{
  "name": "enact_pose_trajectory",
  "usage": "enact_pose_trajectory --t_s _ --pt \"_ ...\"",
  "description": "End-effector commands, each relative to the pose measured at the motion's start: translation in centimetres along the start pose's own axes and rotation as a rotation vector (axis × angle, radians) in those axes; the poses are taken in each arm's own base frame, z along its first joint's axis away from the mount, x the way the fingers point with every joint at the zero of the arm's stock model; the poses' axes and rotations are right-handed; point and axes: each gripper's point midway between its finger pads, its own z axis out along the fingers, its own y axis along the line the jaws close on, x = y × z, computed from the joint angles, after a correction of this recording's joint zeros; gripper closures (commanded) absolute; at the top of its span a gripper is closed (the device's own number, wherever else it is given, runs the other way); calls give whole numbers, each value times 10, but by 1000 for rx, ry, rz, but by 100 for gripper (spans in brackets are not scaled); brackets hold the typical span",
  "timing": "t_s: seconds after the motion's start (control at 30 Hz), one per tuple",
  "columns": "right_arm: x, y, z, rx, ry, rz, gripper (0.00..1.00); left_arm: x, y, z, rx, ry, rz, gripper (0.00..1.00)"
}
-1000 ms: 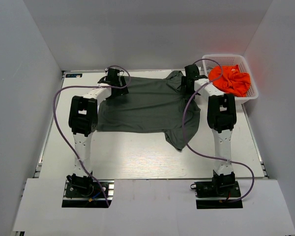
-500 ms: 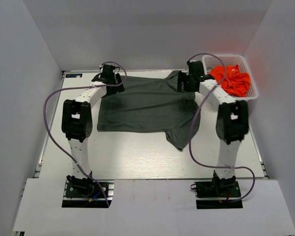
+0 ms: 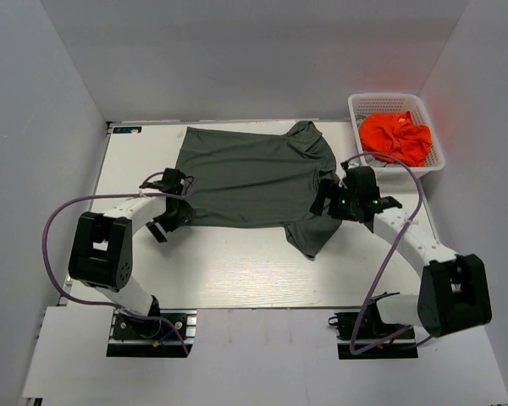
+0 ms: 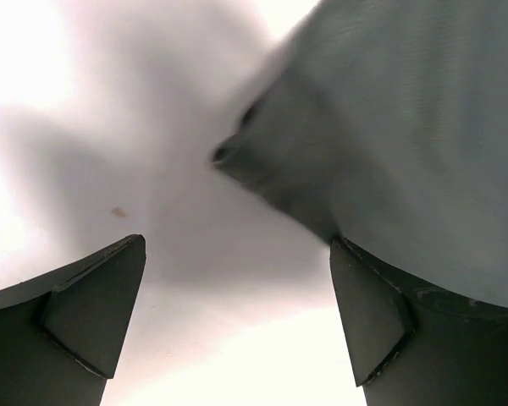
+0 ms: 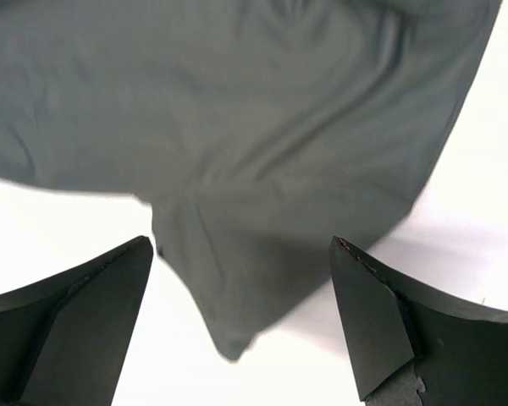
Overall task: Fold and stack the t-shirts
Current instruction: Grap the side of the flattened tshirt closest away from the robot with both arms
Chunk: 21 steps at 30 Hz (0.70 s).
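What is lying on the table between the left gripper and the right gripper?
The dark olive-grey t-shirt, spread flat. Its near part fills the stretch from the left gripper to the right gripper. The top external view shows this.

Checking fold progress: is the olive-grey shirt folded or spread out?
Spread out: the olive-grey shirt lies flat on the table, full body and both sleeves showing.

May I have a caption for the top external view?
Left fingers and right fingers, open, at opposite sides of a spread dark olive-grey t-shirt; orange t-shirt in white plastic lattice basket.
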Motion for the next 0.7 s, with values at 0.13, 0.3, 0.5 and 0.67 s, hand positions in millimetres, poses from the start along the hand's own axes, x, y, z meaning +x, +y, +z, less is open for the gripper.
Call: enact_pose_trajectory --t_s 0.13,0.3,0.5,0.67 --pt "24 8 -26 -81 -3 19 10 -10 2 -9 21 -59 -91 0" --pt "46 4 -28 -88 36 27 10 -26 -5 -29 103 -135 -125 0" --pt "60 4 -31 -104 62 44 10 -49 4 -33 63 -200 -180 0" --pt "60 -2 -33 -66 59 44 10 -48 16 -13 -14 -163 -198 4"
